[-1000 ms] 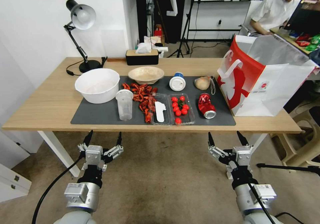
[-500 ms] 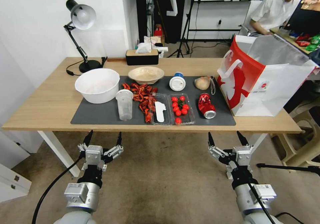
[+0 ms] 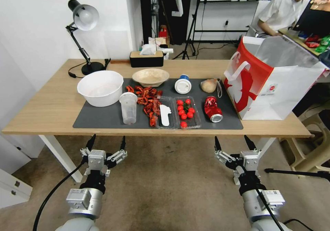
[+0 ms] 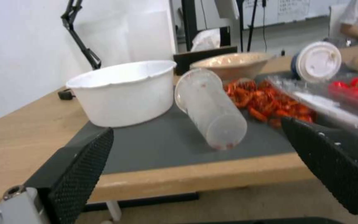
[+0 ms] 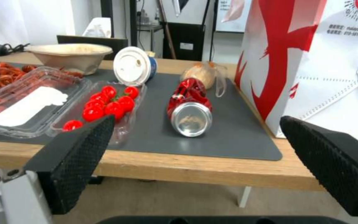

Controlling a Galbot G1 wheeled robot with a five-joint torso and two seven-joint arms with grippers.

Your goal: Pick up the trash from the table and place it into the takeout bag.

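Observation:
On the table [image 3: 51,111], a dark mat holds the trash: a clear plastic cup [image 3: 128,107], a shallow beige bowl [image 3: 150,76], a blue white-lidded cup [image 3: 183,84] on its side, a wrapped tan lump [image 3: 209,85] and a crushed red can [image 3: 213,108]. The white and red takeout bag [image 3: 275,83] stands open at the table's right end. Both grippers are held in front of the front edge, open and empty: the left gripper [image 3: 107,142] faces the clear cup [image 4: 210,109], the right gripper [image 3: 231,142] faces the can [image 5: 189,104] beside the bag [image 5: 320,68].
A large white bowl [image 3: 100,87] sits at the mat's left. Red shell scraps [image 3: 146,97], a clear tray with a white spoon [image 3: 165,114] and a tray of cherry tomatoes [image 3: 186,111] fill the middle. A desk lamp [image 3: 82,28] and tissue box [image 3: 146,57] stand behind.

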